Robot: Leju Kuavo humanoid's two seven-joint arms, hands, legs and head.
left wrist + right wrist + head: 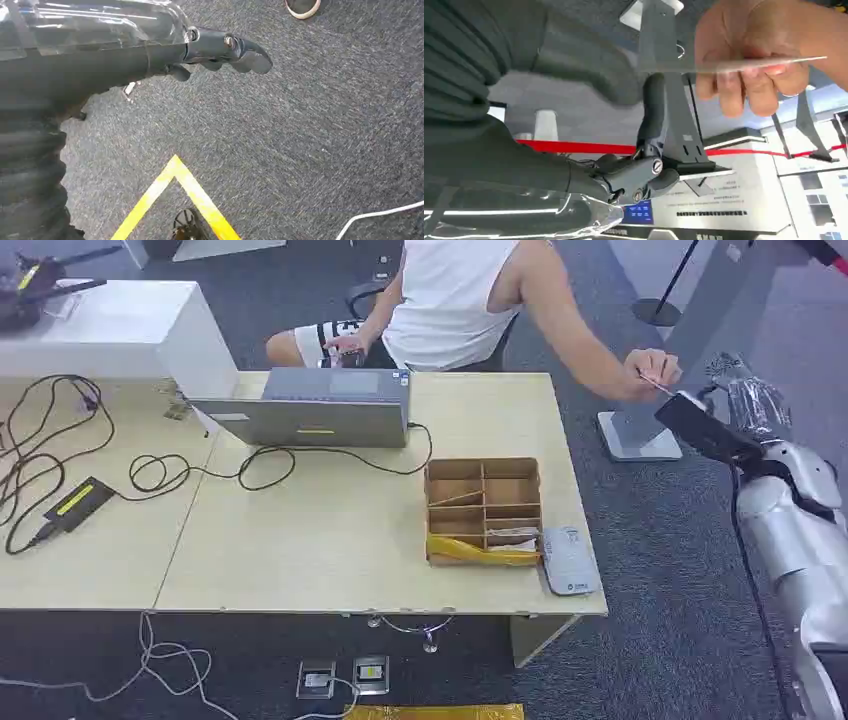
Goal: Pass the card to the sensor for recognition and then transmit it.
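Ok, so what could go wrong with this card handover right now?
The thin pale card is gripped by the person's hand and reaches the right robot hand's fingertips, out over the grey carpet. If the person lets go now, it could drop. I can't tell whether the robot hand is pinching it; if it is, the person's pull could bend it.

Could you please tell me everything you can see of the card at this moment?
The card is thin, flat and pale, seen nearly edge-on as a light sliver. A person's hand pinches one end, while its other end lies between the thumb and fingers of the robot's right hand, out beyond the table's right side. Any print on it cannot be made out.
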